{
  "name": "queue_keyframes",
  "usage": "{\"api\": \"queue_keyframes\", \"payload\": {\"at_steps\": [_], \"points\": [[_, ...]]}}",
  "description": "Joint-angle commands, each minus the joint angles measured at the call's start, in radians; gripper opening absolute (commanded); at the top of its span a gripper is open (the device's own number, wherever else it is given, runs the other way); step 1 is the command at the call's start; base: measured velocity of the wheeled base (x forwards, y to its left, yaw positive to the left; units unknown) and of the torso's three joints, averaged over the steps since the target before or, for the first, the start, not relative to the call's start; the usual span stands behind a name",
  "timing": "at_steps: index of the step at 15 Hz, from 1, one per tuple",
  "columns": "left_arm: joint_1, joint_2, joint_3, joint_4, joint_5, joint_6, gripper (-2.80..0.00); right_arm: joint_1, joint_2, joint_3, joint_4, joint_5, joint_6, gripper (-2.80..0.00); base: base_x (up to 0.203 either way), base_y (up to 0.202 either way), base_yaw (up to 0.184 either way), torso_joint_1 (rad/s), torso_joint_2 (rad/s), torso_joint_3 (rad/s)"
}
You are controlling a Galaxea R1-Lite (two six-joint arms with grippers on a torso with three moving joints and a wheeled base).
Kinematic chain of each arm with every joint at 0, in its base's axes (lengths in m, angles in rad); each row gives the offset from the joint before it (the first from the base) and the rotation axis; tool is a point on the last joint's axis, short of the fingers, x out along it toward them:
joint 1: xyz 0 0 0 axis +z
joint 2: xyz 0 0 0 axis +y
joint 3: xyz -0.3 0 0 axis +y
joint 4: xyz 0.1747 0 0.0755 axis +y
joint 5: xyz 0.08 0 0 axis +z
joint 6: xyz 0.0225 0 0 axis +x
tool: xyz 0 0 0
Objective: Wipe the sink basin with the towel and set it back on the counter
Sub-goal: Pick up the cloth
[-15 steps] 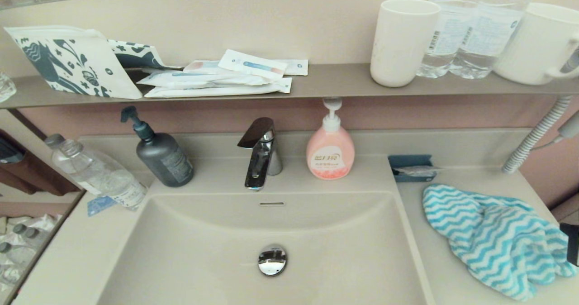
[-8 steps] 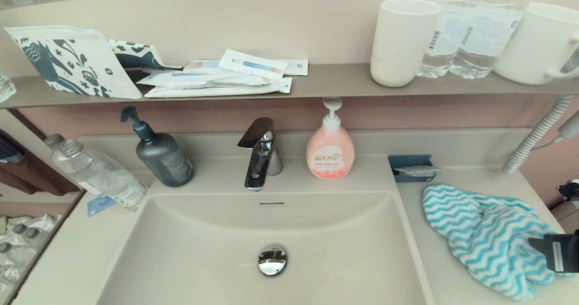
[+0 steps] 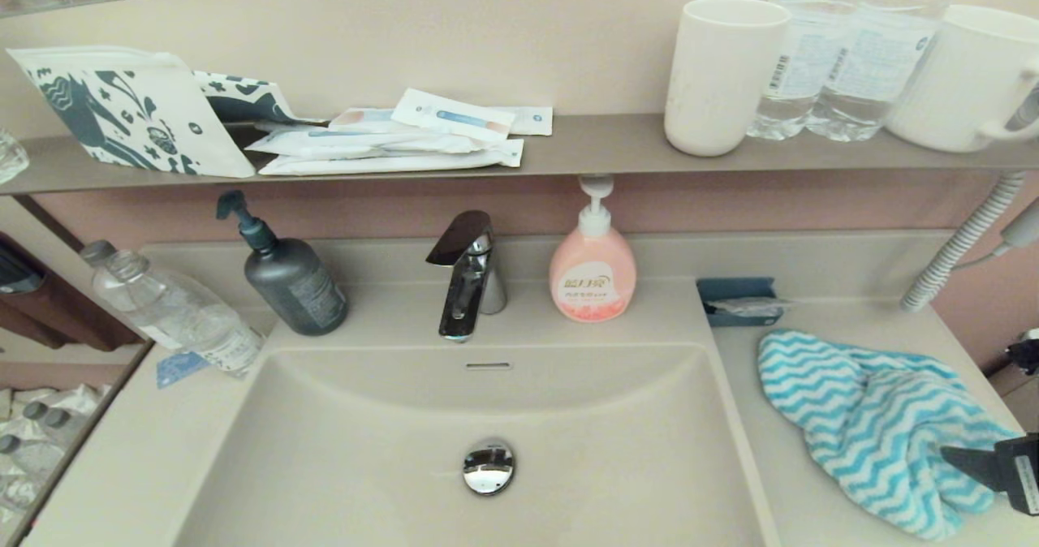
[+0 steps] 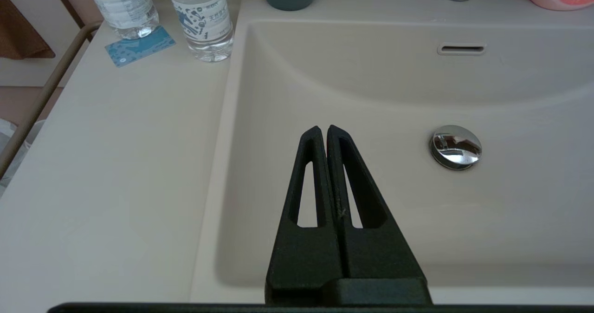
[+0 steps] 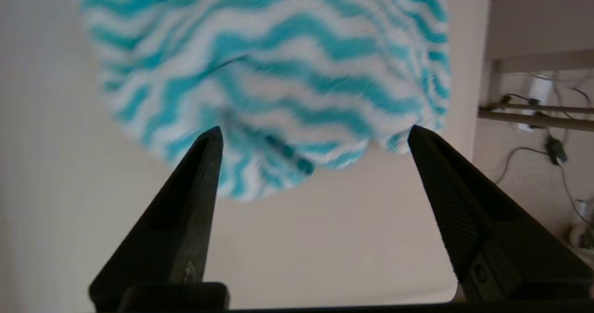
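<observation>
The turquoise and white zigzag towel (image 3: 877, 425) lies crumpled on the beige counter (image 3: 783, 486), right of the sink basin (image 3: 365, 466). My right gripper (image 3: 967, 463) reaches in from the right edge at the towel's near right end. In the right wrist view this gripper (image 5: 314, 129) is open, its fingertips (image 5: 211, 141) at the border of the towel (image 5: 287, 57), with nothing between them. My left gripper (image 4: 325, 128) is shut and empty, hovering over the basin (image 4: 371, 85) left of the chrome drain plug (image 4: 455, 146). It is out of the head view.
Behind the basin stand a chrome faucet (image 3: 467, 275), a pink soap bottle (image 3: 592, 275) and a dark pump bottle (image 3: 288, 283). A water bottle (image 3: 170, 312) is at the left. A blue holder (image 3: 739, 299) sits behind the towel. Cups and packets crowd the wall shelf (image 3: 601, 145).
My right gripper has come in from the right edge and dropped toward the towel's near right end. The towel has not moved.
</observation>
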Motion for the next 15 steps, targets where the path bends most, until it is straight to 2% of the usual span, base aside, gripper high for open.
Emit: {"api": "queue_keyframes", "payload": {"at_steps": [1, 5, 10, 13, 15], "points": [[0.000, 0.001, 0.000, 0.001, 0.001, 0.000, -2.80, 0.004, -0.062, -0.077, 0.135, 0.032, -0.004, 0.00, 0.000, 0.000, 0.000, 0.000, 0.00, 0.000], [0.000, 0.001, 0.000, 0.001, 0.001, 0.000, -2.80, -0.002, 0.017, -0.081, 0.125, 0.029, -0.030, 0.00, 0.000, 0.000, 0.000, 0.000, 0.00, 0.000], [0.000, 0.001, 0.000, 0.001, 0.001, 0.000, -2.80, 0.032, 0.146, -0.086, 0.013, 0.021, -0.091, 0.00, 0.000, 0.000, 0.000, 0.000, 0.00, 0.000], [0.000, 0.001, 0.000, 0.001, 0.001, 0.000, -2.80, 0.029, 0.231, -0.095, -0.024, -0.045, -0.132, 0.00, 0.000, 0.000, 0.000, 0.000, 0.00, 0.000], [0.000, 0.001, 0.000, 0.001, 0.001, 0.000, -2.80, -0.017, 0.292, -0.098, -0.036, -0.066, -0.158, 0.00, 0.000, 0.000, 0.000, 0.000, 0.00, 0.000]]}}
